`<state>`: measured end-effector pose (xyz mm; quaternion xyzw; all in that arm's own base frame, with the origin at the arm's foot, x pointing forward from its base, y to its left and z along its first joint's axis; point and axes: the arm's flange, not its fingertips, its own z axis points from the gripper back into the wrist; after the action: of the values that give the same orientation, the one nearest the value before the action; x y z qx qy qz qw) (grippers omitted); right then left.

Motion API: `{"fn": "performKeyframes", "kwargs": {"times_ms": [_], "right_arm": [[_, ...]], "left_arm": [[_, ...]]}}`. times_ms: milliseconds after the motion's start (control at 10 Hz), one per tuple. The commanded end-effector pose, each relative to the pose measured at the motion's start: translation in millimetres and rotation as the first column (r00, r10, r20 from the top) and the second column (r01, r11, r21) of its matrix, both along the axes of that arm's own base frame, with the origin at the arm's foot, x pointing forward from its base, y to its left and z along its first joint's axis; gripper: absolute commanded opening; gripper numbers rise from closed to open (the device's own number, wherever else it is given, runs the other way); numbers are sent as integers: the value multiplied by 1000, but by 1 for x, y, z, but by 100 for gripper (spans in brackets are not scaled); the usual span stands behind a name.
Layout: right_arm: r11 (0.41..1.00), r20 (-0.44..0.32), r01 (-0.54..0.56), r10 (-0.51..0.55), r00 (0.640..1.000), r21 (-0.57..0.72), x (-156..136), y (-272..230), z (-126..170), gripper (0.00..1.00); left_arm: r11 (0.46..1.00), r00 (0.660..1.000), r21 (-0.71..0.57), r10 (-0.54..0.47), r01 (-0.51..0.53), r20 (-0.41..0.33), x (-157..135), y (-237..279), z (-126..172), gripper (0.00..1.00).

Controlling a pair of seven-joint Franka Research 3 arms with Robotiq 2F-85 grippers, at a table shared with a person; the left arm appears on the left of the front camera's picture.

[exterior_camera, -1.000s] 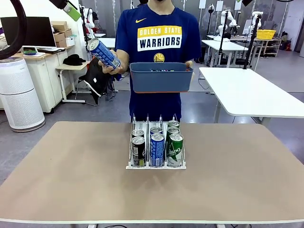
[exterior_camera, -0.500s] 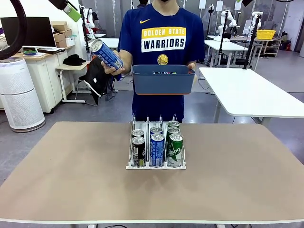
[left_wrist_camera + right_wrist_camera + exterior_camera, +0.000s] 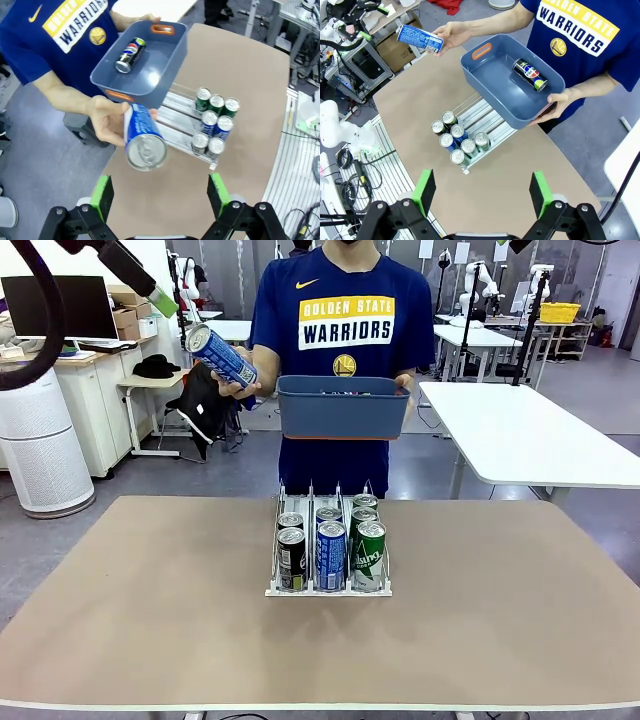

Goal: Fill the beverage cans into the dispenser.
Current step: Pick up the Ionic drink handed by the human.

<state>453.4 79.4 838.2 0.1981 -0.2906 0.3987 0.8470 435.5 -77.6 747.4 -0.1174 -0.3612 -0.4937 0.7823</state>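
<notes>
At tabletop (image 3: 150, 590) centre, a white wire three-lane dispenser (image 3: 328, 592) holds seven slim metal beverage cans (image 3: 331, 555): black, blue, green. At its 11 o'clock, a person (image 3: 335, 300) raises a blue lettered can (image 3: 220, 353); at 12 o'clock is a dark blue plastic tub (image 3: 342, 410) containing another can (image 3: 530, 75). Robot's left hand (image 3: 160, 190) and right hand (image 3: 482, 192): both spread, empty.

A lab-like workroom — white worktables (image 3: 540, 440), a desk (image 3: 85, 370) with monitor (image 3: 55, 305) and cardboard boxes (image 3: 128, 308), a tall air purifier (image 3: 38, 440).
</notes>
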Motion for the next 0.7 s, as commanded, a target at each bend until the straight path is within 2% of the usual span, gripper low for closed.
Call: {"fn": "performKeyframes", "kwargs": {"times_ms": [0,300,600], "right_arm": [[1000,-9,5,-5,1000,4,-1,0,-1,100],[1000,-9,5,-5,1000,4,-1,0,-1,100],[1000,-9,5,-5,1000,4,-1,0,-1,100]], "left_arm": [[999,999,-21,33,-32,31,5,-6,-19,100],[999,997,-49,23,-19,75,17,-13,-33,100],[998,998,-57,12,-9,61,33,-16,-41,100]]}}
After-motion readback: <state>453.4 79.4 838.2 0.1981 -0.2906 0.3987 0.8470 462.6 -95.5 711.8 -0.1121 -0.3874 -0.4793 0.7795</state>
